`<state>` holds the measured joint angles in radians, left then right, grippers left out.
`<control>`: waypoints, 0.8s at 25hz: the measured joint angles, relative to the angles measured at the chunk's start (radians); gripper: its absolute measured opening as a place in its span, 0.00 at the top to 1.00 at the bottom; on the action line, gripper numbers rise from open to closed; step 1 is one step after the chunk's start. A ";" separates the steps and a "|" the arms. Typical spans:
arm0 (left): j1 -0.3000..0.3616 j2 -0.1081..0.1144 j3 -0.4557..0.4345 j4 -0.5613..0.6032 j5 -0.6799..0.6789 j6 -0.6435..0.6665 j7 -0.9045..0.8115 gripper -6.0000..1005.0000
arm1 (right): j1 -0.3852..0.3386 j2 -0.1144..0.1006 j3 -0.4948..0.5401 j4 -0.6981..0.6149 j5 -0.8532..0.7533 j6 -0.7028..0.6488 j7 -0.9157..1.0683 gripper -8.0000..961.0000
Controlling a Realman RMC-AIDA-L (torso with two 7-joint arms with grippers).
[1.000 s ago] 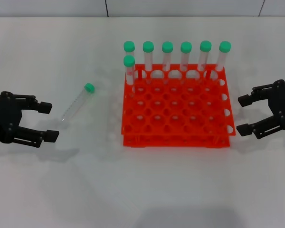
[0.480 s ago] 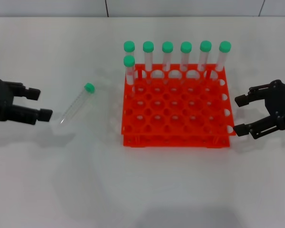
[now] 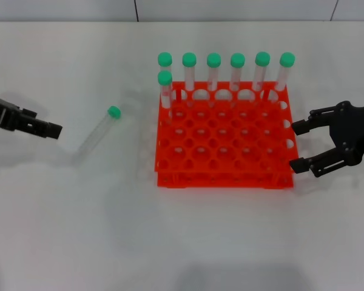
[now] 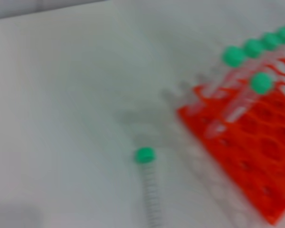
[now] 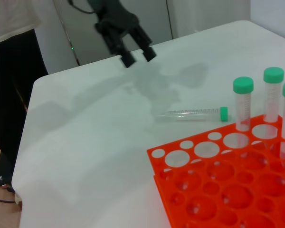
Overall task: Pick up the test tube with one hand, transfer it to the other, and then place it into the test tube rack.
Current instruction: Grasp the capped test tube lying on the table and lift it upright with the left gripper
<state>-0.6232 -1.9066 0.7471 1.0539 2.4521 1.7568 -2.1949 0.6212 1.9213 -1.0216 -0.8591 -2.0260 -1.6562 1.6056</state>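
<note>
Test tube (image 3: 98, 130) lying on table (untouched) — left gripper (image 3: 48, 129) near, fingers apart.

eight green-capped tubes (image 3: 164, 85), one orange rack (image 3: 224, 176), two end effectors (image 3: 306, 145)

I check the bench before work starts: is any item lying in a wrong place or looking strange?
One test tube lies on its side on the table, left of the test tube rack, apart from it. Seven other tubes stand upright in the rack. Nothing looks spilled or broken.
</note>
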 joint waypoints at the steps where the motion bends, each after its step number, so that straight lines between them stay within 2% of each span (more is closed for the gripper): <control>1: -0.010 0.000 0.000 -0.009 0.015 -0.013 -0.016 0.14 | 0.000 0.002 0.000 0.000 0.000 0.001 -0.002 0.10; 7: -0.079 -0.009 0.001 -0.144 0.130 -0.128 -0.054 0.14 | 0.004 0.020 -0.003 0.000 -0.017 0.022 -0.010 0.10; 14: -0.140 -0.062 0.027 -0.247 0.258 -0.236 -0.057 0.14 | 0.010 0.034 -0.012 -0.003 -0.023 0.026 -0.012 0.10; 20: -0.164 -0.080 0.087 -0.286 0.265 -0.304 -0.091 0.14 | 0.010 0.038 -0.014 0.003 -0.023 0.026 -0.018 0.10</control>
<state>-0.7876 -1.9867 0.8344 0.7675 2.7174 1.4523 -2.2860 0.6313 1.9595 -1.0351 -0.8562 -2.0495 -1.6301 1.5877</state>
